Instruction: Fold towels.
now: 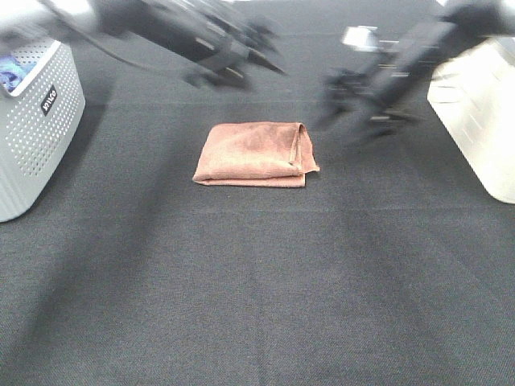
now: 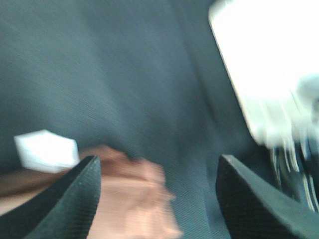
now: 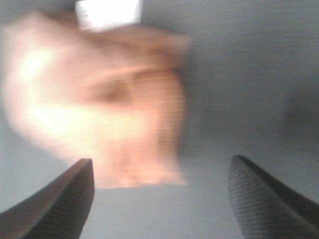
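Left hand (image 2: 158,169) and right hand (image 3: 162,164) both wide open, empty, apart from the folded reddish-brown towel (image 1: 253,153).

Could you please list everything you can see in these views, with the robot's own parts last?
towel: one, reddish-brown, folded, middle of the table.
table: one, black cloth cover, under everything.
grey basket: one, light grey, perforated, left edge.
white basket: one, white, right edge.
left gripper: one, black, open and empty, beyond the towel; blurred.
right gripper: one, black, open and empty, right of the towel; blurred.
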`<state>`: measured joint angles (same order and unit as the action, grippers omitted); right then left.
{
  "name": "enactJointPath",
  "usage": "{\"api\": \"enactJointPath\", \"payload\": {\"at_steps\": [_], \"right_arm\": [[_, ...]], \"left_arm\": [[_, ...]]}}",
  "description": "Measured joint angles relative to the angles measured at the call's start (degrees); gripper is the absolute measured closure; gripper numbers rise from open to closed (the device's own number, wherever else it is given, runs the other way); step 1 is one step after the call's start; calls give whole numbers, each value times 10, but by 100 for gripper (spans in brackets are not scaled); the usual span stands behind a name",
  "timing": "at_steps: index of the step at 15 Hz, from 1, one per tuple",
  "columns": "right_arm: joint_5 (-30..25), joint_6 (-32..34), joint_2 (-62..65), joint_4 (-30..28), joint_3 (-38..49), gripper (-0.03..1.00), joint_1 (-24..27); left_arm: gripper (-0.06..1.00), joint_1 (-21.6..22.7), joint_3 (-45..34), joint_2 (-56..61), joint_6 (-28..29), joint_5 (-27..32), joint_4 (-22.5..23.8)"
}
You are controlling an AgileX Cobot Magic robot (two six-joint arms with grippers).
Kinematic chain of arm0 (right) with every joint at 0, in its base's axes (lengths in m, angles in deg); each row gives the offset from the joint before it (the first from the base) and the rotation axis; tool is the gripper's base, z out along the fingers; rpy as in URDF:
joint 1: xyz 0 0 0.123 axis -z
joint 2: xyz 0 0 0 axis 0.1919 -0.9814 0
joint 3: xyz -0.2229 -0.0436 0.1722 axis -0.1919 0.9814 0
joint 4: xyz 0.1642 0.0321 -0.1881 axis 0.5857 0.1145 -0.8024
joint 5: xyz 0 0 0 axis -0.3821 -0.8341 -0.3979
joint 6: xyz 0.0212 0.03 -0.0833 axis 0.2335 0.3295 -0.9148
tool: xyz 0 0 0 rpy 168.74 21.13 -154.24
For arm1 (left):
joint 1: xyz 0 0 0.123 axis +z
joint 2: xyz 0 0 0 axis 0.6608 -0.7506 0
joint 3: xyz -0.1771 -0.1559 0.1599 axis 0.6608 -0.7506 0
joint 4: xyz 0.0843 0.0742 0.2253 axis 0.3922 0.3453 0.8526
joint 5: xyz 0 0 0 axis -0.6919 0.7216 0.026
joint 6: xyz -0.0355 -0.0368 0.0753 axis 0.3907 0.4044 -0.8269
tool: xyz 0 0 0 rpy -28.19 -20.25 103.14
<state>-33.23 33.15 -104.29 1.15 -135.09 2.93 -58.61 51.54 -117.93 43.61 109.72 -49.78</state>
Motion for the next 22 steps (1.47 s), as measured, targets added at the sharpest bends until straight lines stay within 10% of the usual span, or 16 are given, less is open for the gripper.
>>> {"api": "enactJointPath", "payload": {"at_steps": [6, 10, 17, 22], "right_arm": [[23, -117, -46, 222, -10, 26, -43], [32, -128, -108, 225, -40, 26, -21], [51, -128, -109, 162, -43, 26, 33], [34, -21, -28, -57, -44, 26, 39]], "left_arm": [[31, 74, 0, 4, -1, 66, 15], [31, 74, 0, 4, -1, 88, 18], [31, 74, 0, 4, -1, 99, 22], [31, 76, 0, 44, -8, 133, 60]]}}
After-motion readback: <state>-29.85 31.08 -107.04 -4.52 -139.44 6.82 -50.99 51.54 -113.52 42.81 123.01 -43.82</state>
